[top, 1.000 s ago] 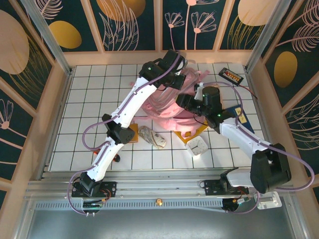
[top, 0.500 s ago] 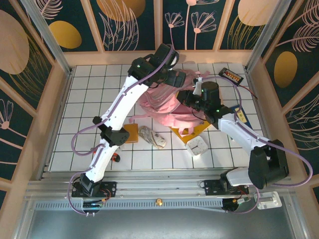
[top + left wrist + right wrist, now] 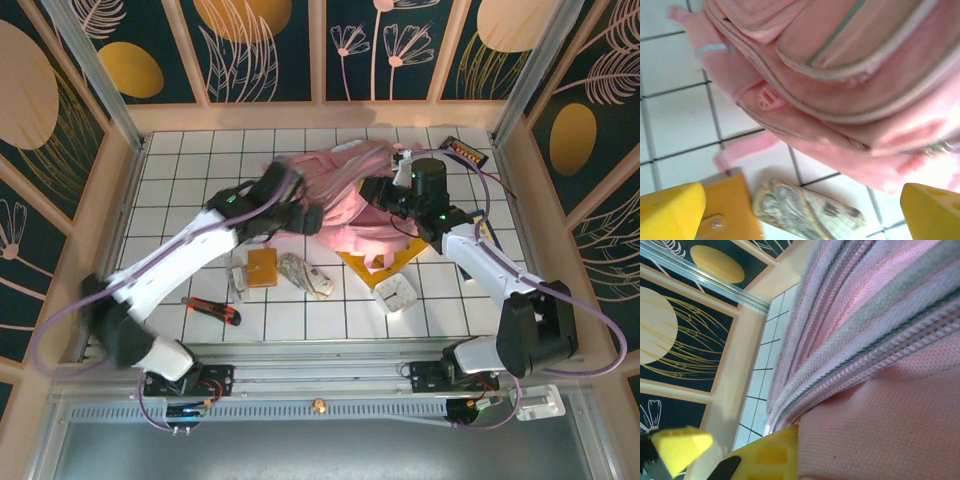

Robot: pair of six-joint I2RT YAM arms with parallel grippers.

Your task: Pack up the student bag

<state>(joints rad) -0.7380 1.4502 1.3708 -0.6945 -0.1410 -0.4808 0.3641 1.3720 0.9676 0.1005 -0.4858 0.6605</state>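
The student bag (image 3: 345, 185) is a big pink backpack lying at the back middle of the tiled table; its pockets and a strap fill the upper part of the left wrist view (image 3: 850, 70). My left gripper (image 3: 303, 218) hovers at the bag's near-left side, jaws wide open and holding nothing (image 3: 800, 212), over a patterned pouch (image 3: 805, 212). My right gripper (image 3: 373, 196) is at the bag's right side, shut on its pink fabric (image 3: 880, 430), with one yellow finger (image 3: 770, 457) pressed against the cloth.
Near the bag's front lie an orange notebook (image 3: 262, 267), the patterned pouch (image 3: 305, 275), a yellow flat piece (image 3: 372, 264) and a white square object (image 3: 397, 295). A red-and-black cutter (image 3: 212, 311) lies front left. A black device (image 3: 463, 152) sits back right.
My left gripper let go, opened wide and swung down from the bag's top to its near-left side. The bag sagged toward the back. My right gripper closed on the bag.
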